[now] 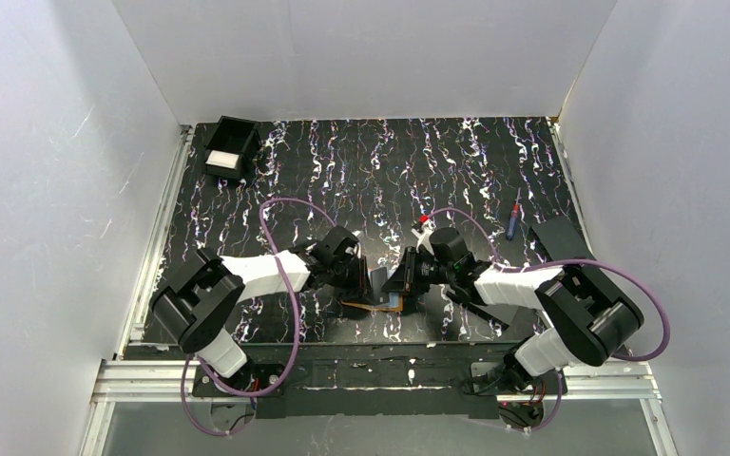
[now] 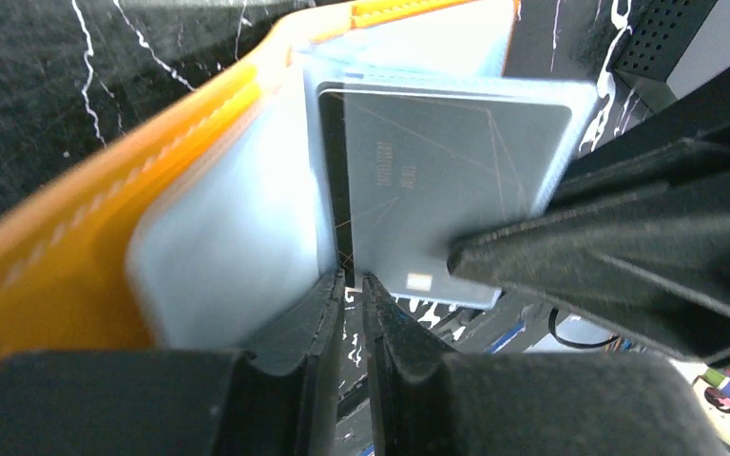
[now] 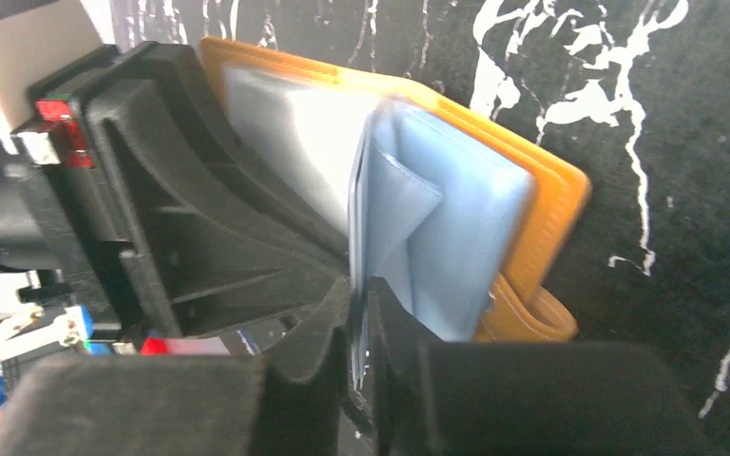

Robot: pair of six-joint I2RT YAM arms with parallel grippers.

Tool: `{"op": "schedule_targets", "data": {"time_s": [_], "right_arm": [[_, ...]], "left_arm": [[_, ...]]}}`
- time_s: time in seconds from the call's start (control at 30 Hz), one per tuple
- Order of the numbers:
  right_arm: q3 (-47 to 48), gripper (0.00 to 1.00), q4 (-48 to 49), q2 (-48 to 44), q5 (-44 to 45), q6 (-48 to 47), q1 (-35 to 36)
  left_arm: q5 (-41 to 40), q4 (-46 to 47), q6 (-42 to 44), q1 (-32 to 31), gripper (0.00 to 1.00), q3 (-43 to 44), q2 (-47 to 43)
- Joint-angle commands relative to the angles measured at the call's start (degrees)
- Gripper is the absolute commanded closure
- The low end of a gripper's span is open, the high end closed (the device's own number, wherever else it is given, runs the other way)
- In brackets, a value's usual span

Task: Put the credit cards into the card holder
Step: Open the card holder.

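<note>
— Where is the card holder (image 2: 67,247)?

— It is on the black table (image 1: 494,161) with the white squiggles. It is at the near side, right in the middle between the two arms. It is open. The orange cover is underneath and the clear sleeves (image 3: 456,237) stick up from it.

— What is the left gripper (image 2: 352,285) doing?

— Its two fingers are almost together, with only a thin crack between them. They hold nothing; their tips are right at the edge of a clear sleeve.

— And the right gripper (image 3: 361,309)?

— It is narrow too. A thin clear sleeve goes down between its fingers, so it is pinching that one. In the left wrist view, one of its black fingers (image 2: 608,266) presses on the bottom of that sleeve.

— Is a card in there?

— Yes. A grey card (image 2: 447,180) sits inside that sleeve. You can see the pale edge of the sleeve around it. The card has thin lines and tiny writing I cannot read.

— Are the two grippers close?

— Very close, nearly touching, and both are at the card holder.

— What else is on the table?

— A black box (image 1: 238,142) with a white block (image 1: 225,161) in it, far off in the back left corner. On the right is a thin blue tool (image 1: 513,226), and a flat black rectangle (image 1: 559,237) lies just beside it.
</note>
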Motion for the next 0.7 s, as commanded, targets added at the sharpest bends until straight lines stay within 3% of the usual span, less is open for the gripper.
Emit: {"op": "schedule_targets", "data": {"time_s": [0.0,0.13,0.27,0.53,0.67], "right_arm": [[3.6,0.88,-0.2,-0.4,-0.5,-0.5,1.0],[5.1,0.85,-4.3,-0.8,0.4,-3.3,1.3],[6.1,0.63,-5.1,-1.1,-0.2,-4.3,2.0],[8.3,0.56,-4.6,-0.5,0.2,-4.2,5.3],[9.7,0.56,-2.2,2.3,-0.2,-3.2,7.3]], "left_arm": [[0.0,-0.3,0.2,-0.1,0.83,-2.7,-3.7],[1.7,-0.1,0.2,0.5,0.70,-3.8,-10.0],[1.9,-1.2,-0.6,1.8,0.58,-5.4,-15.3],[4.7,-1.2,-3.8,9.3,0.49,-10.2,-23.4],[5.2,-1.5,-3.4,10.5,0.54,-10.4,-22.0]]}}
